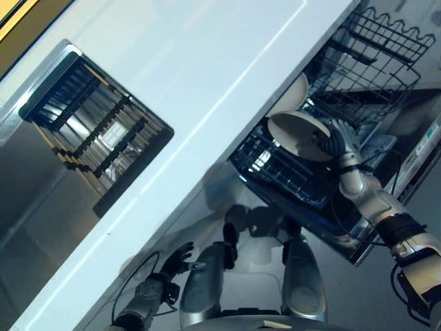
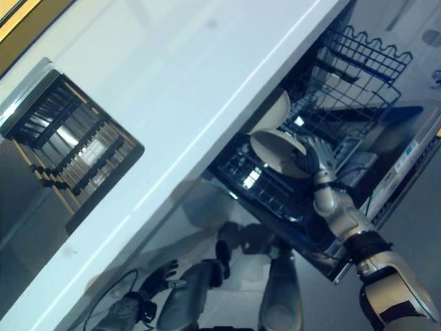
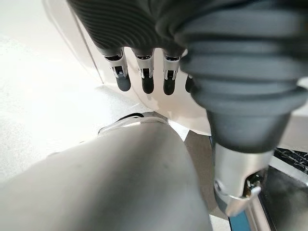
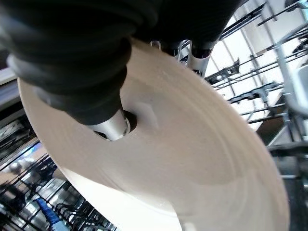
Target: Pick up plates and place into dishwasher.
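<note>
A: Right hand (image 1: 335,143) pinches a cream plate (image 4: 159,159), thumb on its face, over the dishwasher rack (image 1: 289,181).
B: Placing step; next let go of it in the rack. Left hand (image 1: 176,258) hangs relaxed.

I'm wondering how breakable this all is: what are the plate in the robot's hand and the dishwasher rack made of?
The plate in the right hand looks like glazed ceramic, or possibly melamine: cream, smooth, with a soft sheen. The rack looks like coated metal wire: thin dark rods in a grid with a wavy top edge.
</note>
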{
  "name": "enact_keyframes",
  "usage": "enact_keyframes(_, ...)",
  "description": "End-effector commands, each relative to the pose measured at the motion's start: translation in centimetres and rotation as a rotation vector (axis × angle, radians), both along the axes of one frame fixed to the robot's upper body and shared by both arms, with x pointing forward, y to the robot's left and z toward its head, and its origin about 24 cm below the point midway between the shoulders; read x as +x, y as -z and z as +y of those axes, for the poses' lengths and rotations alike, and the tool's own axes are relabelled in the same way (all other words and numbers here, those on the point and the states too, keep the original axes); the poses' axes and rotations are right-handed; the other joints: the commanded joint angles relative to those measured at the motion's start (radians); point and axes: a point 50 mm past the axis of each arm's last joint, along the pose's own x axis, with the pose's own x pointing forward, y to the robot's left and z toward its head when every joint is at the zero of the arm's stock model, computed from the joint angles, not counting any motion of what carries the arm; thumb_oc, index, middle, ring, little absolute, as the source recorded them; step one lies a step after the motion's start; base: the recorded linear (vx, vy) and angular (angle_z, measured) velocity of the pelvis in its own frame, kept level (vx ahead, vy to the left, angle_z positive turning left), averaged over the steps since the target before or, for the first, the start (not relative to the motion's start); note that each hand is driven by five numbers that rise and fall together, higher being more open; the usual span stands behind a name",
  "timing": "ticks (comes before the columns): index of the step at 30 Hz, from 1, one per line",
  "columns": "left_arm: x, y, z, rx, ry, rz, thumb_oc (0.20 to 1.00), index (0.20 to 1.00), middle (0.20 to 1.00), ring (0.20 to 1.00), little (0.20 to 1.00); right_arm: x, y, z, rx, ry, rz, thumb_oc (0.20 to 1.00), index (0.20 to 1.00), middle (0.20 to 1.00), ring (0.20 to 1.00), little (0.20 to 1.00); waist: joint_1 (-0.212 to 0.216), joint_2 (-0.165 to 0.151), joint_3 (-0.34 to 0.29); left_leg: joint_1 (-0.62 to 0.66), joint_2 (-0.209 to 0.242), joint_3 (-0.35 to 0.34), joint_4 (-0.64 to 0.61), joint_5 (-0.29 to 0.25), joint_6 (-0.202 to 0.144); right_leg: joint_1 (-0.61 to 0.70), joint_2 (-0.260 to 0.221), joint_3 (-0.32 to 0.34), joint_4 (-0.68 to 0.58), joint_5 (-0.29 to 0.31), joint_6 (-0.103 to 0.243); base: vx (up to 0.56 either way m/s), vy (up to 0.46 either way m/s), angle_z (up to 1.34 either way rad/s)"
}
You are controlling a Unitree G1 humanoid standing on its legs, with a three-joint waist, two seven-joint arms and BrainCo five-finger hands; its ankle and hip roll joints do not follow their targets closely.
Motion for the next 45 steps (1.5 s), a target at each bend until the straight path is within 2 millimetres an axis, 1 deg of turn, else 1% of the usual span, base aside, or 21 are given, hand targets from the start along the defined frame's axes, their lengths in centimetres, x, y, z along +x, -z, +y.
enact_keyframes(1,-0.9,-0.1,1.6,0.042,0.038,0.017,1.000,1.000,1.000,1.000,1.000,0.8,-0.6,-1.0,-0.058,0.067,0.035,0.200,0.200,0.200,0.200,0.200,0.033,-0.018,-0.058,-0.080,0.015,-0.053,-0.016,0.062,-0.029,0.042,-0.021,-0.039,0.058,-0.098,0.000,0.00,0.000,0.00)
enact_keyframes(3,-0.6,-0.2,1.7,0.044,0.033,0.013,1.000,1.000,1.000,1.000,1.000,1.0,0.2,-1.0,-0.063,0.073,0.114,0.200,0.200,0.200,0.200,0.200,0.035,-0.022,-0.057,-0.081,0.015,-0.052,-0.015,0.062,-0.028,0.044,-0.021,-0.040,0.057,-0.097,0.001,0.00,0.000,0.00)
enact_keyframes(4,-0.6,-0.2,1.7,0.045,0.032,0.012,1.000,1.000,1.000,1.000,1.000,1.0,0.3,-1.0,-0.064,0.074,0.121,0.200,0.200,0.200,0.200,0.200,0.036,-0.022,-0.057,-0.081,0.015,-0.052,-0.014,0.062,-0.028,0.044,-0.021,-0.040,0.057,-0.097,0.000,0.00,0.000,0.00)
enact_keyframes(5,-0.4,-0.3,1.8,0.047,0.029,0.009,1.000,1.000,1.000,1.000,1.000,1.0,0.9,-1.2,-0.063,0.097,0.178,0.200,0.200,0.200,0.200,0.200,0.037,-0.025,-0.056,-0.081,0.016,-0.052,-0.014,0.063,-0.027,0.045,-0.021,-0.041,0.057,-0.097,0.000,0.00,0.000,0.00)
enact_keyframes(8,-0.1,-0.5,2.1,0.058,0.026,0.003,1.000,1.000,1.000,1.000,1.000,0.9,2.3,-2.0,-0.053,0.153,0.269,0.200,0.200,0.200,0.200,0.200,0.039,-0.034,-0.056,-0.082,0.022,-0.047,-0.009,0.060,-0.026,0.050,-0.019,-0.044,0.054,-0.095,0.000,0.00,-0.024,0.00)
enact_keyframes(10,0.2,-0.7,2.2,0.061,0.022,-0.002,1.000,1.000,1.000,1.000,1.000,0.9,2.7,-2.4,-0.049,0.180,0.301,0.200,0.200,0.200,0.200,0.200,0.041,-0.037,-0.055,-0.083,0.026,-0.045,-0.005,0.059,-0.027,0.053,-0.019,-0.046,0.052,-0.094,-0.001,0.00,-0.019,0.01)
enact_keyframes(13,0.5,-0.8,2.2,0.065,0.027,-0.006,1.000,1.000,1.000,1.000,1.000,1.0,2.9,-2.8,-0.044,0.214,0.337,0.200,0.200,0.200,0.200,0.200,0.041,-0.037,-0.053,-0.083,0.029,-0.042,-0.003,0.058,-0.027,0.054,-0.018,-0.045,0.051,-0.092,0.000,0.00,0.000,0.00)
enact_keyframes(14,0.5,-0.8,2.2,0.064,0.028,-0.005,1.000,1.000,1.000,1.000,1.000,1.1,2.8,-3.0,-0.039,0.221,0.340,0.432,0.432,0.432,0.432,0.432,0.041,-0.036,-0.054,-0.081,0.030,-0.040,-0.004,0.058,-0.028,0.056,-0.017,-0.044,0.049,-0.091,0.000,0.00,0.000,0.00)
enact_keyframes(15,0.5,-0.8,2.2,0.063,0.028,-0.004,1.000,1.000,1.000,1.000,1.000,1.1,2.8,-3.1,-0.031,0.231,0.348,0.849,0.849,0.849,0.849,0.849,0.041,-0.034,-0.054,-0.079,0.030,-0.039,-0.005,0.058,-0.029,0.060,-0.017,-0.043,0.045,-0.091,0.000,0.00,0.000,0.00)
enact_keyframes(16,0.4,-0.7,2.2,0.063,0.027,-0.002,1.000,1.000,1.000,1.000,1.000,1.2,2.7,-3.2,-0.030,0.238,0.356,1.000,1.000,1.000,1.000,1.000,0.039,-0.033,-0.054,-0.076,0.031,-0.037,-0.005,0.057,-0.031,0.063,-0.017,-0.042,0.043,-0.091,0.000,0.00,0.000,0.00)
enact_keyframes(21,0.1,-0.7,2.1,0.056,0.018,0.005,1.000,1.000,1.000,1.000,1.000,1.1,2.3,-3.0,-0.012,0.227,0.350,1.000,1.000,1.000,1.000,1.000,0.029,-0.029,-0.057,-0.068,0.033,-0.028,-0.010,0.058,-0.033,0.069,-0.016,-0.034,0.036,-0.089,0.001,0.00,0.000,0.00)
enact_keyframes(26,-0.1,-0.6,2.0,0.047,0.005,0.013,1.000,1.000,1.000,1.000,1.000,0.7,1.6,-2.7,0.027,0.205,0.300,1.000,1.000,1.000,1.000,1.000,0.010,-0.026,-0.062,-0.061,0.036,-0.017,-0.014,0.058,-0.035,0.069,-0.014,-0.024,0.035,-0.090,0.001,0.00,0.004,-0.01)
enact_keyframes(29,-0.1,-0.6,1.9,0.038,-0.005,0.013,1.000,1.000,1.000,1.000,1.000,0.3,1.6,-2.7,0.045,0.199,0.278,1.000,1.000,1.000,1.000,1.000,-0.002,-0.025,-0.063,-0.057,0.036,-0.009,-0.019,0.058,-0.034,0.066,-0.013,-0.015,0.034,-0.091,0.001,0.00,0.008,-0.01)
enact_keyframes(37,-0.8,-0.2,1.6,0.030,-0.015,0.027,1.000,1.000,1.000,1.000,1.000,-0.5,1.4,-3.4,0.089,0.207,0.225,1.000,1.000,1.000,1.000,1.000,-0.016,-0.026,-0.072,-0.039,0.039,0.000,-0.029,0.057,-0.034,0.076,-0.010,-0.006,0.028,-0.093,-0.001,0.00,0.005,-0.01)
enact_keyframes(42,-1.4,-0.1,2.0,0.027,-0.032,0.036,1.000,1.000,1.000,1.000,1.000,-1.3,0.7,-4.2,0.155,0.233,0.147,1.000,1.000,1.000,1.000,1.000,-0.028,-0.033,-0.080,-0.027,0.040,0.007,-0.035,0.055,-0.032,0.084,-0.005,0.002,0.025,-0.095,0.000,0.02,0.008,-0.06)
enact_keyframes(45,-1.5,0.0,2.0,0.025,-0.044,0.035,1.000,1.000,1.000,1.000,1.000,-1.8,-0.1,-4.8,0.194,0.270,0.068,1.000,1.000,1.000,1.000,1.000,-0.037,-0.036,-0.082,-0.025,0.042,0.011,-0.034,0.053,-0.030,0.083,-0.003,0.008,0.025,-0.093,0.002,0.00,0.001,-0.06)
